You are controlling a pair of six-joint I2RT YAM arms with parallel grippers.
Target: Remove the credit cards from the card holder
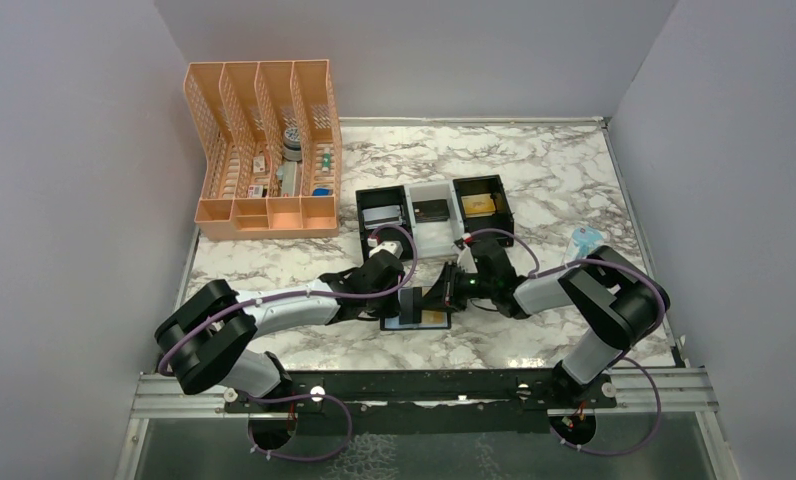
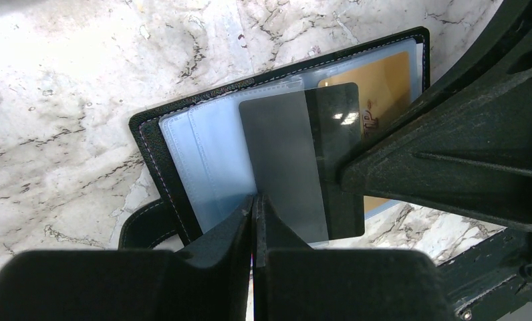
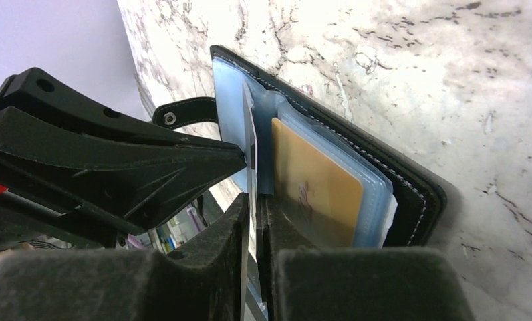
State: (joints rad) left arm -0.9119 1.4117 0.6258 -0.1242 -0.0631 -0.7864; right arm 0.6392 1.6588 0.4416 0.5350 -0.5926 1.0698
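Note:
The card holder [image 1: 415, 321] [image 2: 146, 134] [image 3: 417, 194] lies open on the marble, its snap tab [image 2: 140, 224] sticking out. A dark grey credit card [image 2: 283, 160] [image 3: 251, 150] stands partly out of its blue-grey sleeves. My right gripper [image 3: 253, 200] [image 1: 442, 300] is shut on that card's edge. My left gripper [image 2: 255, 199] [image 1: 406, 302] is shut with nothing between its jaws, and its tips rest against the sleeve beside the card. A gold credit card [image 2: 387, 77] [image 3: 317, 187] sits inside a clear sleeve.
Behind the arms stand a black tray [image 1: 382, 210], a white tray [image 1: 431, 215] and a second black tray [image 1: 482, 205]. An orange mesh organizer [image 1: 264, 150] fills the back left. A small blue object [image 1: 584, 240] lies at the right. Walls enclose the table.

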